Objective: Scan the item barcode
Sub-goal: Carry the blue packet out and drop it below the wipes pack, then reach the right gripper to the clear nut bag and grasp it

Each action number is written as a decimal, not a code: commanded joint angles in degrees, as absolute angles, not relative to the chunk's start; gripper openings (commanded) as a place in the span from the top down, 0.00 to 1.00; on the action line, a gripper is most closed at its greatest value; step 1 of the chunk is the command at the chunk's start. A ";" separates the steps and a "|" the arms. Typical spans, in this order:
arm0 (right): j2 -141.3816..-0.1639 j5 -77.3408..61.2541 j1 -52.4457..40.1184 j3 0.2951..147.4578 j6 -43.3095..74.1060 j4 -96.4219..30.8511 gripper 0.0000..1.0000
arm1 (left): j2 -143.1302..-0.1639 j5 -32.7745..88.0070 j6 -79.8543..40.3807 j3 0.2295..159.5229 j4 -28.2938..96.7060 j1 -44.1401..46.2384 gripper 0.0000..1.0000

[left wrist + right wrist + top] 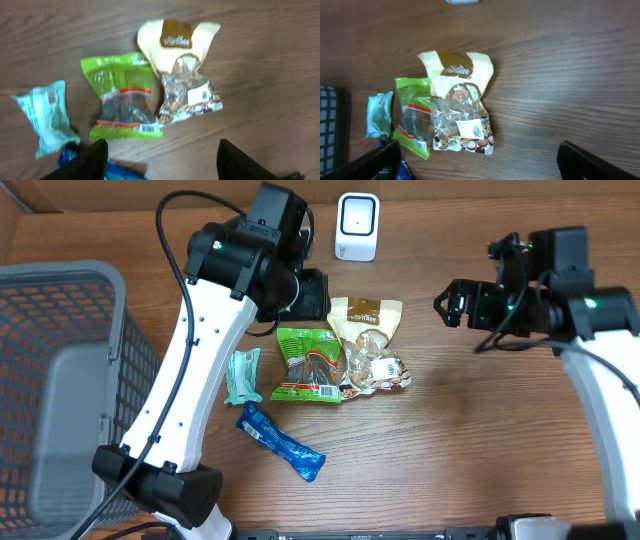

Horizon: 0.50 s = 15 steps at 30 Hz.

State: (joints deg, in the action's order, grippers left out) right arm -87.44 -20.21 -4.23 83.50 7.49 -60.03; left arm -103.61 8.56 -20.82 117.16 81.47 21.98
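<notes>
Packets lie loose on the wooden table (470, 430), none held. Green packet (310, 363) is the reference. Tan snack bag (366, 330) touches its right side and overlaps that edge. Teal packet (242, 375) lies just left of it, and blue wrapper (280, 442) is nearer the robot and left of it, not touching. White scanner (357, 225) stands well beyond the green packet, toward the far table edge. Grey basket (60, 380) is far to its left.

Overhead is the only view with the whole scanner, both arms and most of the basket. Left wrist view loses the scanner and basket but shows print: a barcode strip along the green packet's bottom edge, a white label on the clear lower part of the tan snack bag, and a barcode on the teal packet. The blue wrapper is mostly hidden there behind one finger. Right wrist view catches only a sliver of scanner at the top and a strip of basket at far left. The bag's barcode label shows there; the green packet's barcode does too.

Left gripper (308, 292) hangs just beyond the green packet's top edge, fingers (85, 162) apart, nothing between them. Right gripper (450, 302) sits well right of the green packet, fingers (590, 160) spread wide, empty. In overhead the left arm's white link hides the table between basket and teal packet.
</notes>
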 commanded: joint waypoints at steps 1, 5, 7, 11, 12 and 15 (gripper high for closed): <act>-93.71 -22.37 -4.54 84.71 7.16 -58.37 0.00 | -103.53 8.14 -20.80 117.97 79.31 22.17 0.38; -102.37 -28.62 -4.54 84.71 4.67 -54.24 0.00 | -103.70 7.05 -20.86 116.77 76.69 22.09 0.37; -106.02 -32.82 -4.64 84.71 2.85 -52.23 0.00 | -104.03 7.05 -21.15 116.38 75.66 22.13 0.36; -111.59 -34.81 -5.76 84.71 2.35 -49.56 0.01 | -105.16 7.07 -21.45 116.38 75.07 22.13 0.35; -113.75 -34.72 -6.55 84.71 1.23 -48.27 0.01 | -105.67 7.14 -21.47 116.38 74.94 22.15 0.34; -117.21 -34.61 -7.88 84.71 0.78 -44.75 0.04 | -107.26 7.51 -21.47 116.38 74.98 22.20 0.34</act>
